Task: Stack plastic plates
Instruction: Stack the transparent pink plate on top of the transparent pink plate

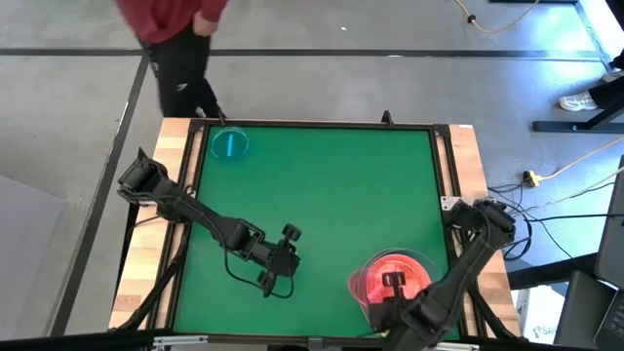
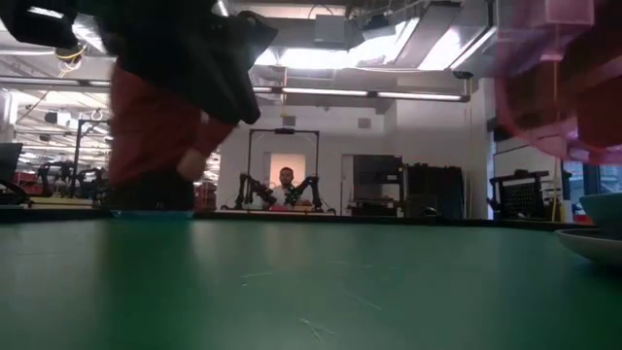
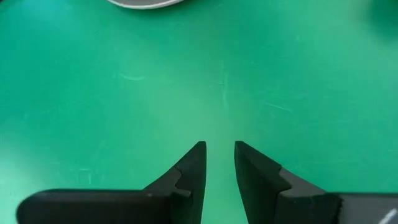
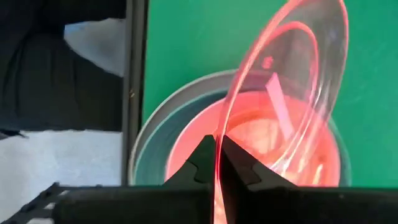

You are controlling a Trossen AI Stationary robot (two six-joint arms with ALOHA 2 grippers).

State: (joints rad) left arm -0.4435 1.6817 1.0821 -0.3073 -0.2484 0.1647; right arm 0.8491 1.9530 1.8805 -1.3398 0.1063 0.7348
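My right gripper (image 4: 217, 144) is shut on a small translucent pink plate (image 4: 292, 81) marked with a bar, near the table's near right corner (image 1: 393, 283). Below it lies a stack (image 1: 370, 285): a large pink plate (image 4: 186, 146) resting inside a teal one, which sits in a grey-white one (image 4: 149, 134). In the low view the held plate (image 2: 554, 68) shows high up, above the stack's rims (image 2: 598, 238). A small blue plate (image 1: 229, 144) lies flat near the far left corner. My left gripper (image 3: 219, 152) hovers open over bare mat (image 1: 283, 255), left of the stack. My right gripper pinches the small pink plate's rim (image 4: 219, 163) between its two fingers. The plate stands tilted on edge, rising away from the fingers over the stack. Whether its far edge touches the stack, I cannot tell.
The green mat (image 1: 322, 195) is framed by a black border and wooden strips. A person in a red top and dark trousers (image 1: 175, 39) stands beyond the far left corner. A grey-white rim (image 3: 146, 3) shows ahead of my left gripper. Cables lie on the floor to the right.
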